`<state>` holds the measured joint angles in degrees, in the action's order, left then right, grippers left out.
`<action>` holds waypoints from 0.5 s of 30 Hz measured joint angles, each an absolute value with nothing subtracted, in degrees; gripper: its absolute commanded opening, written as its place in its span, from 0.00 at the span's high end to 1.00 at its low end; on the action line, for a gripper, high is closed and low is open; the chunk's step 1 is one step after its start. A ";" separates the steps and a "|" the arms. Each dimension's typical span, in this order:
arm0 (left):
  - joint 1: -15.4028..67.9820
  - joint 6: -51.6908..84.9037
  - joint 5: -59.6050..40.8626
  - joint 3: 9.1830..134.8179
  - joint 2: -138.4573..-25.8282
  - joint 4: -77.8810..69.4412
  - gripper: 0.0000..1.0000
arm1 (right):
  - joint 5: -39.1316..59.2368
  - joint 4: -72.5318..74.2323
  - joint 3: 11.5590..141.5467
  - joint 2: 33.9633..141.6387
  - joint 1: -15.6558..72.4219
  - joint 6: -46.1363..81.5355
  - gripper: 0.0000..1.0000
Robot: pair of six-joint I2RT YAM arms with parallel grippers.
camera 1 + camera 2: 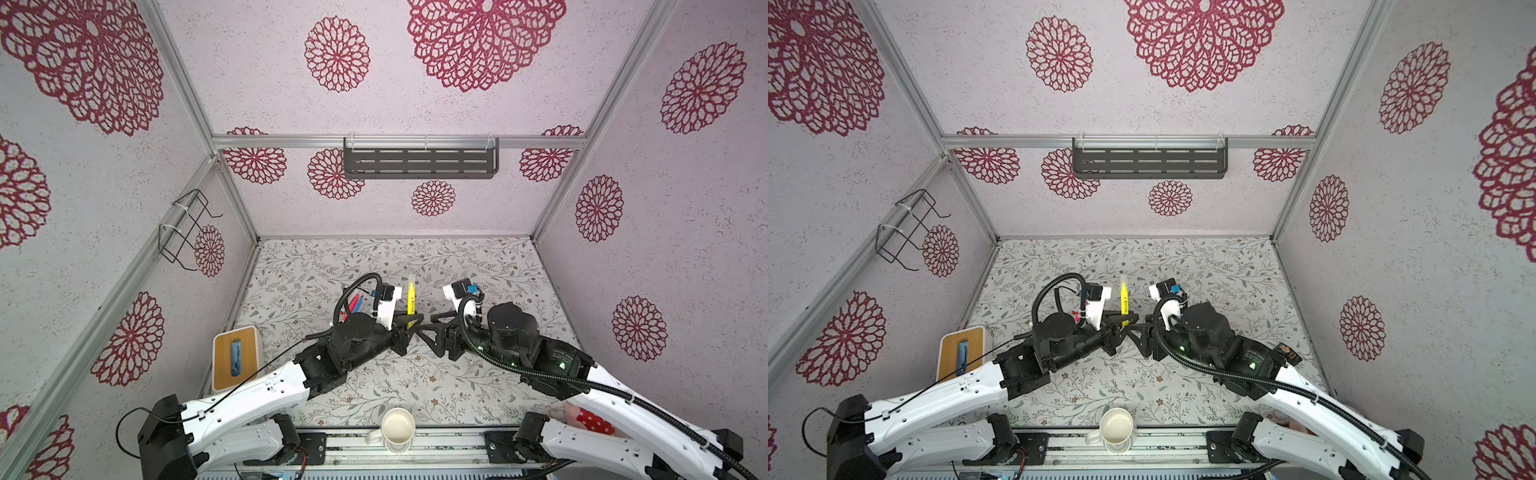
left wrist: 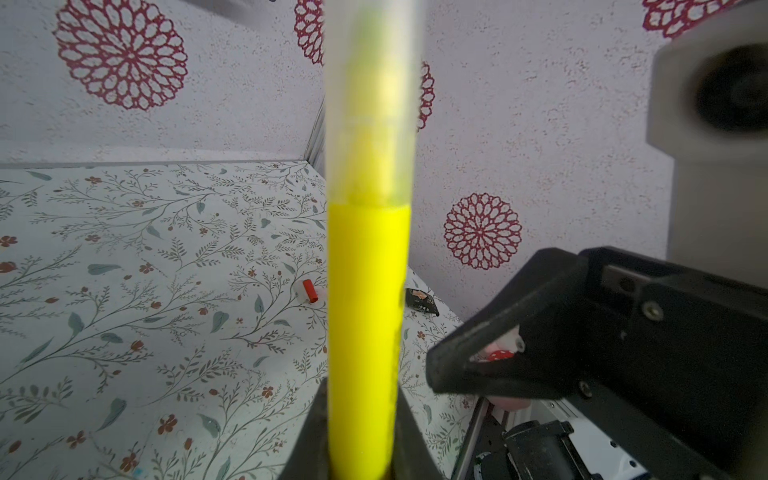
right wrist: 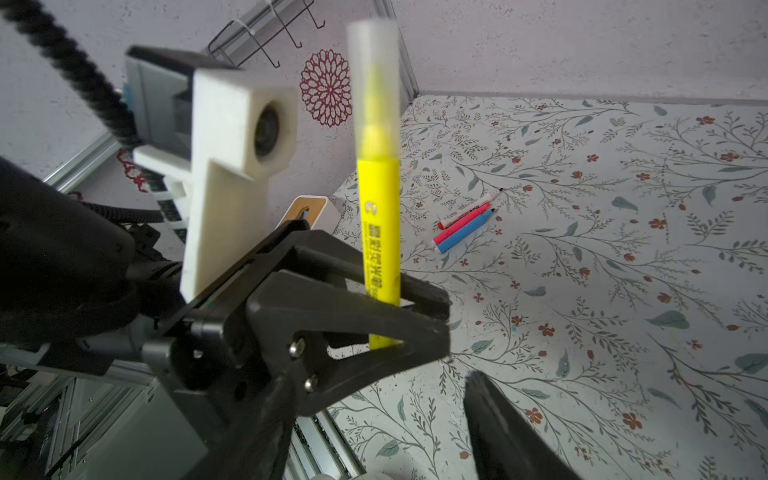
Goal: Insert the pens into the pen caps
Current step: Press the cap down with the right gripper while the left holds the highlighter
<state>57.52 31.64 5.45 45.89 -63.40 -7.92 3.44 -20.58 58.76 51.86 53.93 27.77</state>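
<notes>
"Yellow pen [image 1: 410,297] first. Where is it?" asks Mia.
"Upright above the middle of the table [image 1: 478,266], its lower barrel clamped in the left gripper [image 1: 411,323]. A clear cap [image 3: 374,75] covers its tip," says Tom.
"And the right gripper [image 1: 429,329]?"
"At 3 o'clock of the pen, just beside it, jaws parted, with nothing between them."
"The other pens?"
"At 9 o'clock of the yellow one, lying together on the table: a white-and-red pen [image 3: 467,209], a pink pen [image 3: 459,226] and a blue pen [image 3: 469,230], side by side, tips bare. A red cap [image 2: 309,291] lies on the table in the left wrist view; the top views do not show it."
"Containers?"
"A white mug [image 1: 398,424] at 6 o'clock, at the near edge, mouth up, showing only its pale inside. At 8 o'clock a white box [image 1: 223,365] with a wooden top; a blue thing [image 1: 236,357] lies in the slot of that top. On the back wall at 12 o'clock a grey slotted shelf [image 1: 419,172]; on the left wall at 10 o'clock a black wire basket [image 1: 185,232]. What the shelf holds I cannot tell."
</notes>
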 measured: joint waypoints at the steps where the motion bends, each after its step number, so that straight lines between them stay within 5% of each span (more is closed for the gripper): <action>1: 57.49 31.31 5.56 45.89 -63.40 -7.99 1.00 | 4.32 -20.62 59.18 52.38 52.69 27.44 0.33; 15: 52.16 29.52 1.04 44.51 -64.88 -11.38 1.00 | 12.43 -17.85 60.71 57.21 48.10 24.75 0.34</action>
